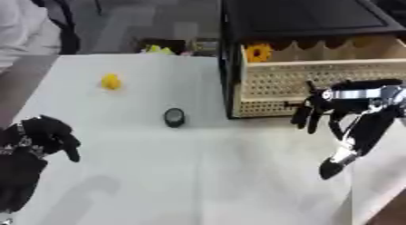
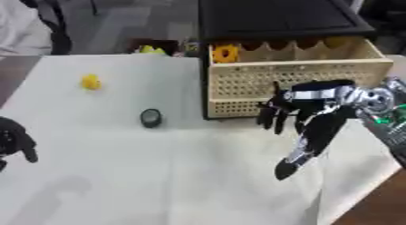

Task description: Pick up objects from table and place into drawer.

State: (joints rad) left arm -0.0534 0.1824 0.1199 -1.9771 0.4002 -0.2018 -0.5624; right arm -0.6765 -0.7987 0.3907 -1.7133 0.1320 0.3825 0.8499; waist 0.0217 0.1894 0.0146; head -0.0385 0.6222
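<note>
The drawer (image 1: 317, 79), a woven pale box standing pulled out of a black cabinet (image 1: 305, 13), already holds a yellow flower-shaped thing (image 1: 258, 52) in its far left corner. In the left eye view the right hand (image 1: 349, 117) hangs just in front of the drawer's face, fingers slack and pointing down, holding nothing; the left hand (image 1: 36, 142) shows low at the left edge, fingers curled and empty. In the right eye view a dark round object (image 2: 151, 118) lies on the white surface (image 2: 158, 174) well to the left of the right hand, and a small yellow object (image 2: 91, 81) sits farther left and beyond it. The step looks like a fresh pick: the next move calls for reaching left and closing on the dark round object.
</note>
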